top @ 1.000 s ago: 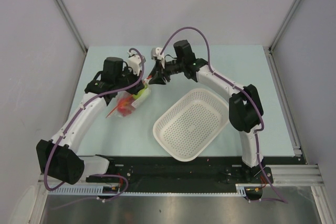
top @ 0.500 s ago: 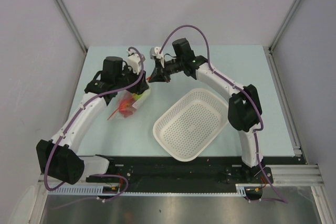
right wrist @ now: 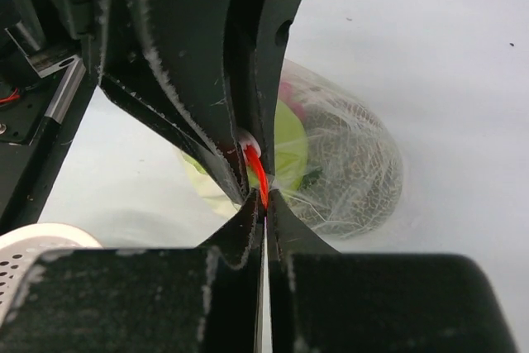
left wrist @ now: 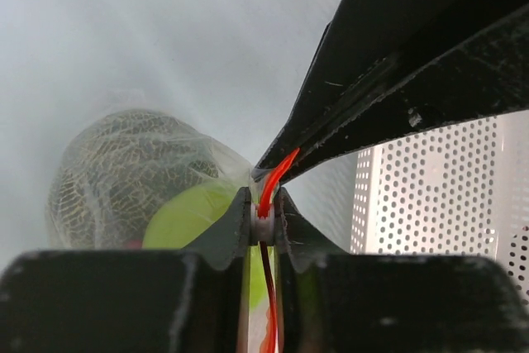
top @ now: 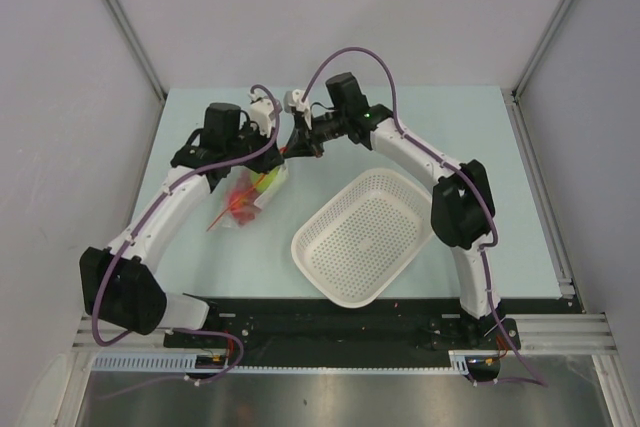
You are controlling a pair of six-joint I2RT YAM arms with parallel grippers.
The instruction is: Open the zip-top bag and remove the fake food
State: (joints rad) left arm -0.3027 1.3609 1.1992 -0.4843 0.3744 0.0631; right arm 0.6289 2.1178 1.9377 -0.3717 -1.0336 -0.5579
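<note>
**A:** What is the left tool doing?

**B:** The left tool (left wrist: 263,204) is clenched on the mouth edge of the bag (left wrist: 124,163). The orange-red zip strip (left wrist: 277,173) is caught between its fingertips.

**A:** And the right one?

**B:** The right tool (right wrist: 263,204) is pinched tight on that same strip, tip against tip with the left. From above, the left tool sits at 9 o'clock of the meeting point and the right at 3 o'clock.

**A:** Where does the bag go from there?

**B:** It trails away toward 7 o'clock over the pale tabletop (top: 450,127). I cannot tell whether its lower end rests on the surface.

**A:** Is the food out?

**B:** No, it is all inside the bag. A green apple (left wrist: 186,217) lies just behind the strip. A dark, net-textured piece (left wrist: 116,171) is pressed against the apple, but I cannot tell what it is. Something red (top: 238,205) shows through the plastic lower down.

**A:** Anything else nearby?

**B:** A white perforated basket (top: 365,237) sits at about 4 o'clock of the tools, apart from the bag.
</note>
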